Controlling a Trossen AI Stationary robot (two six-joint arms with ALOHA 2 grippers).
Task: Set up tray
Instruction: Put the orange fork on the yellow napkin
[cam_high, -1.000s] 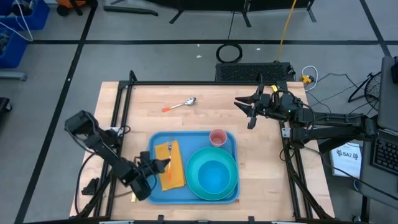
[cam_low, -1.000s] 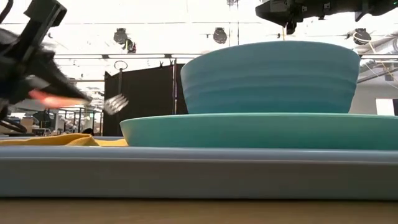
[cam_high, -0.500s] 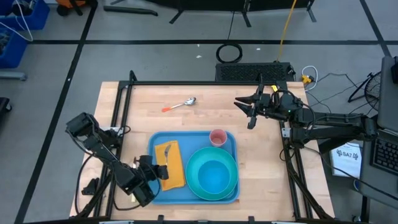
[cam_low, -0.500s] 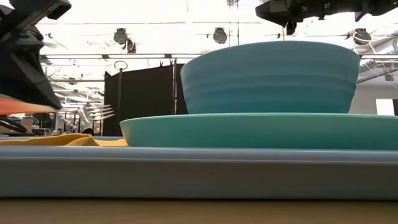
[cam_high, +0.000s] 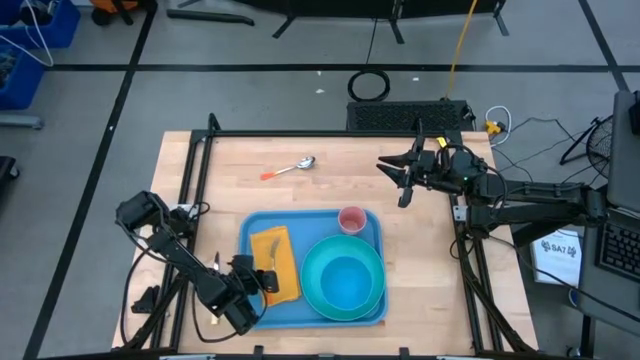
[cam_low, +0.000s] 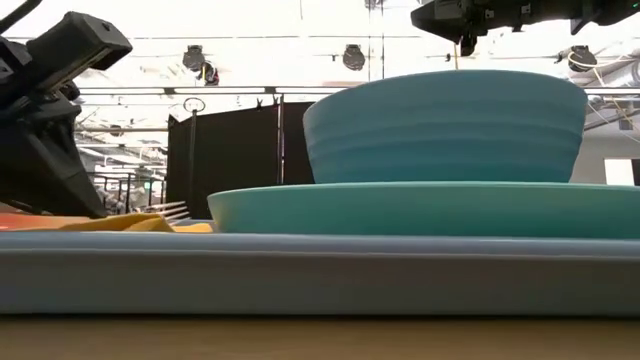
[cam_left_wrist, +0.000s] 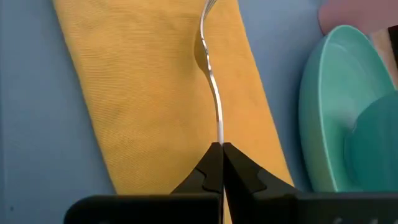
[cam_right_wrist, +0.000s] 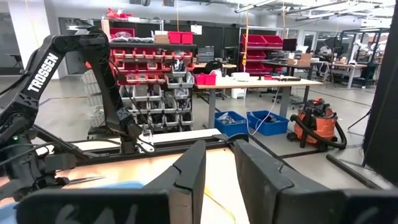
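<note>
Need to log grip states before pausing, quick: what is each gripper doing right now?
Left gripper: shut on the fork, over the yellow napkin on the tray.
Right gripper: open, empty, raised beyond the tray.

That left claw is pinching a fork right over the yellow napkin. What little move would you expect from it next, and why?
Probably a slight lowering and then letting go. The left claw is shut on the fork, which lies lengthwise just over the yellow napkin on the tray, beside the plate. That looks like the fork's spot.
</note>
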